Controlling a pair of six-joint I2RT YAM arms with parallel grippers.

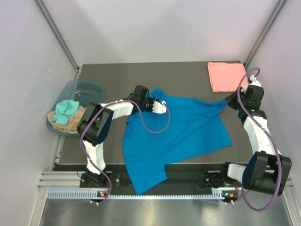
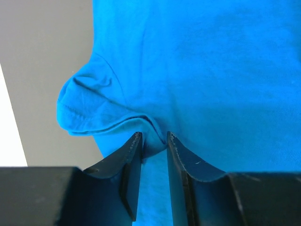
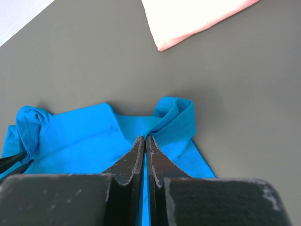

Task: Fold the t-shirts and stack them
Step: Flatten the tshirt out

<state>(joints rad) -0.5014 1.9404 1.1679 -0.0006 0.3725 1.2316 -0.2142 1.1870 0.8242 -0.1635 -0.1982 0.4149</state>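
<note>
Blue t-shirt lies spread across the middle of the desk when I look from above. Its long axis runs from left to right, and its near sleeve hangs over the front edge. The left jaws sit at its far left corner and the right jaws at its far right corner, so the far edge stretches between them. The pink t-shirt lies folded in the far right corner, well apart from the left arm and just beyond the right one. A plastic tub stands off to the left

From the left wrist, the jaws stand apart, straddling a raised ridge of blue cloth beside a bunched sleeve. They aren't clamped on it

From the right wrist, the jaws are pressed together on a pinch of the blue cloth, and the pink fold lies ahead of them

I'd say the next move depends on the left side taking its corner, so both far corners can be carried across the long axis towards the near edge
</note>
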